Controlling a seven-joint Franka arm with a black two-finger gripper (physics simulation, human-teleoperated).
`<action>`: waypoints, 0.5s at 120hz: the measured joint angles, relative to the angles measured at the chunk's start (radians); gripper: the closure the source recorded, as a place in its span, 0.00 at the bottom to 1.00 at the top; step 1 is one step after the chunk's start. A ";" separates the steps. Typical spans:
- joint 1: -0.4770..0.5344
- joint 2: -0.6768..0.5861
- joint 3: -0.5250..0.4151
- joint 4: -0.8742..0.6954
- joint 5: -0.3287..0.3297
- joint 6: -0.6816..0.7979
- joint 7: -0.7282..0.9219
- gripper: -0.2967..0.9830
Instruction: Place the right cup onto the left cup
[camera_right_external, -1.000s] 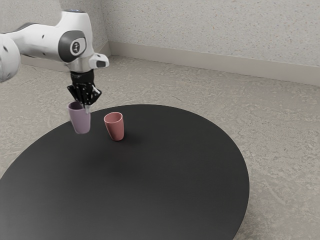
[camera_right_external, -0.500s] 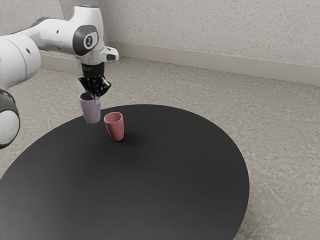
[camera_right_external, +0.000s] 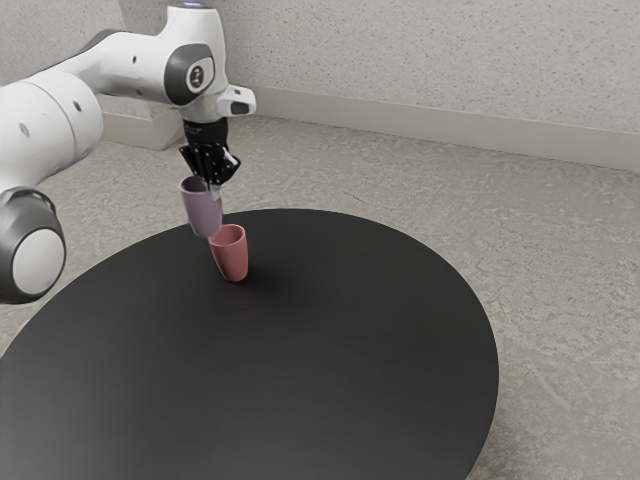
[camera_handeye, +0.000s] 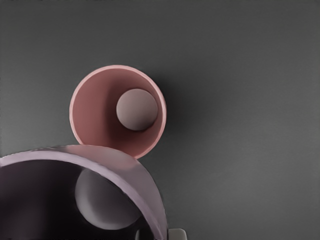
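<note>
My hand (camera_right_external: 214, 188) gripped the purple cup (camera_right_external: 204, 214) by its rim (camera_handeye: 50, 156), a sound hold (likely light, stiff, slick), near the pink cup (camera_right_external: 232, 258).

Purple cup (camera_handeye: 142, 176) at pink cup (camera_handeye: 92, 112)'s approx. 7 o'clock, partly hiding its rim. Shadow (camera_handeye: 172, 92) on table (camera_handeye: 245, 120) at pink cup's 2 o'clock.

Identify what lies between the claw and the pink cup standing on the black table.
The exterior view shows the purple cup between them, held in the air by the claw and not yet squarely over the pink cup.
</note>
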 joint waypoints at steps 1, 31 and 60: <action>0.001 0.001 0.000 0.002 0.000 0.000 0.001 0.85; 0.029 0.027 0.000 0.026 -0.008 0.001 0.033 0.85; 0.036 0.075 -0.002 0.103 -0.012 -0.001 0.060 0.85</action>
